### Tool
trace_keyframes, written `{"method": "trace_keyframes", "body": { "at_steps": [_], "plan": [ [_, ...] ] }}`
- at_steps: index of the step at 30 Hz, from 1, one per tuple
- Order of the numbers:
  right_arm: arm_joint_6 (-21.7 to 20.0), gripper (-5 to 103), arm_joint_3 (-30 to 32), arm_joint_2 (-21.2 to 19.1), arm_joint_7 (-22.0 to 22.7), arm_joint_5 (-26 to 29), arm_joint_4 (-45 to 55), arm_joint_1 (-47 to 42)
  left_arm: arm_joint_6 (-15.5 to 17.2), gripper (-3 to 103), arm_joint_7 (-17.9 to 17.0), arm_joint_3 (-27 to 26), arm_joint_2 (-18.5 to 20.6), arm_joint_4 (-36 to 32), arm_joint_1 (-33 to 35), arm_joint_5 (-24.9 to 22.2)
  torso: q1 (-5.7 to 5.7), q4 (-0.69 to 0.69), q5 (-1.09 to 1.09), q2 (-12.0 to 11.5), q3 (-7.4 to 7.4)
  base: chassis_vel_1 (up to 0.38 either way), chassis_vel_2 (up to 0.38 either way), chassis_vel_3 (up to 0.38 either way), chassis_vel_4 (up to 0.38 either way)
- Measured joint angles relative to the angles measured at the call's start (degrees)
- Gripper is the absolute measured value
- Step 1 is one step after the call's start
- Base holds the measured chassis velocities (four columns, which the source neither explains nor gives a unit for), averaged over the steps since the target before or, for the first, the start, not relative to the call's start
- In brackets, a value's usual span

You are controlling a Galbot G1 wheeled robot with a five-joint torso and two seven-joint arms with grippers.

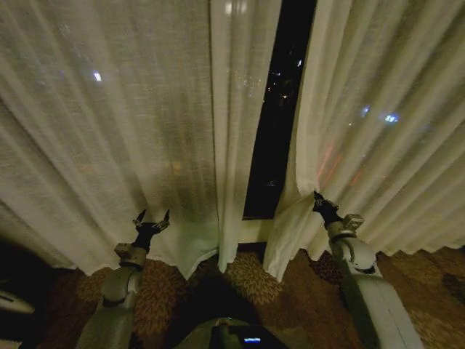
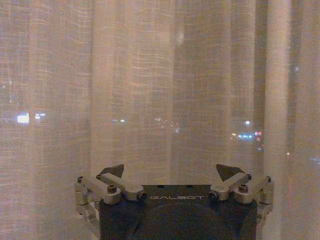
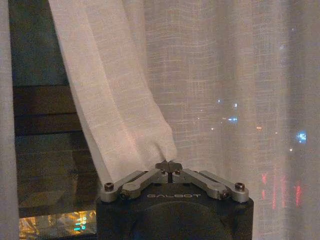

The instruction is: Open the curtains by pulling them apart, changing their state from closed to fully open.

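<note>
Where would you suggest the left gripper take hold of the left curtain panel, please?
Pinch the left curtain panel's inner edge fold beside the dark gap, coming straight on. The folded hem hangs vertical and bunched, easier to pinch than flat cloth. The left gripper is open, facing the panel.

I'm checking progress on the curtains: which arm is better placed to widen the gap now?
Probably the right: the right gripper is shut on the right curtain's edge beside the gap. The left gripper hangs open before the left curtain.

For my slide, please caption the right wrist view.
Right gripper shut on the right curtain's inner edge, beside the dark window gap.
</note>
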Motion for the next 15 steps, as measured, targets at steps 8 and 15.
{"method": "trace_keyframes", "body": {
  "at_steps": [8, 15],
  "plan": [
    [0.01, 0, 0.23, -0.13, -0.15, 0.4, -0.07, 0.04, -0.23, 100, 0.04, -0.03, 0.03, -0.15, 0.25, 0.01, 0.0, -0.01, 0.02, 0.0, 0.0, -0.129, -0.098, 0.123, 0.101],
    [0.01, 0, 0.49, -0.26, -0.17, 0.45, -0.01, -0.21, -0.41, 100, 0.09, -0.1, 0.02, -0.27, 0.41, 0.01, 0.0, -0.02, 0.01, 0.0, 0.0, -0.156, -0.171, 0.158, 0.155]
  ]
}}
